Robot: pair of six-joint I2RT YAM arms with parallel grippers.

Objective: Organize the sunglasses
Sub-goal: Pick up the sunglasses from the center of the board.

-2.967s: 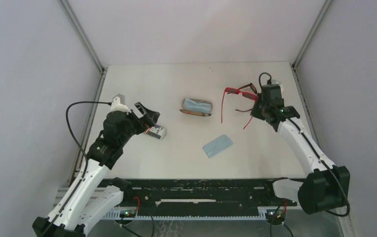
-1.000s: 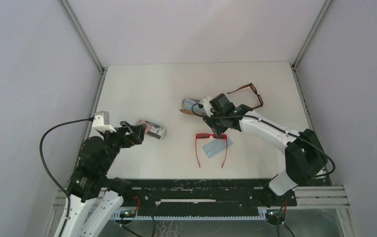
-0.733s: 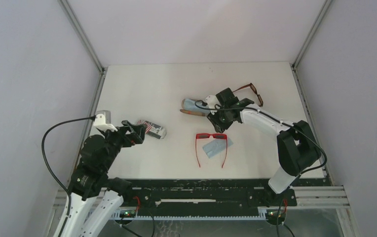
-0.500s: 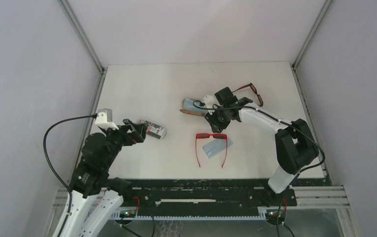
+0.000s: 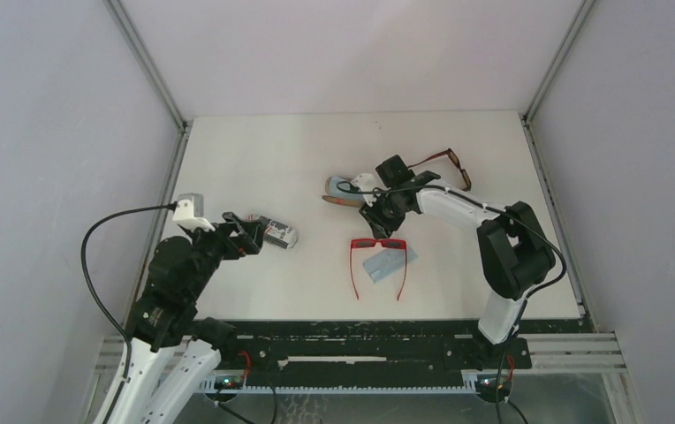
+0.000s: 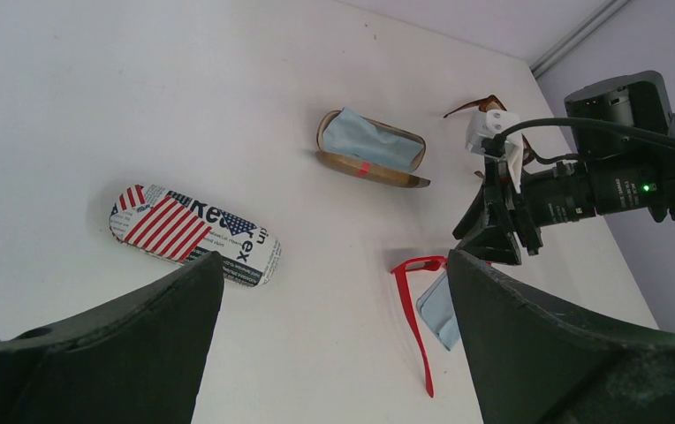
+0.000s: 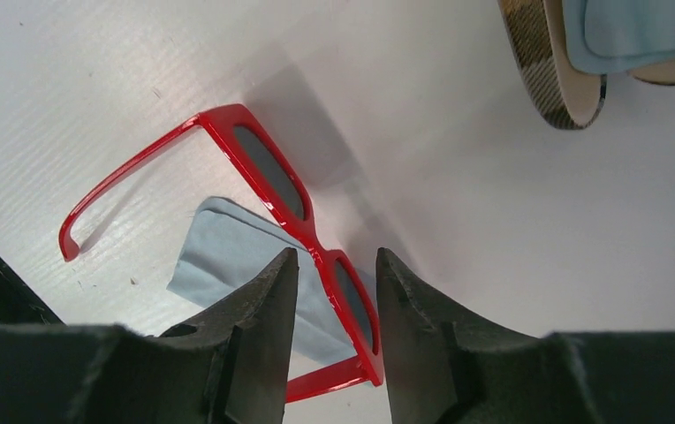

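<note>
We note red sunglasses moved from counter far-right edge onto blue cloth near middle; right claw let go.

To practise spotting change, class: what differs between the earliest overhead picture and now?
The right gripper carried the red sunglasses from the far right to the centre, laid them over the blue cloth and let go; it hovers open above them. The left gripper drew back from the flag-print case. That case, the brown sunglasses and the open case stayed put.
</note>
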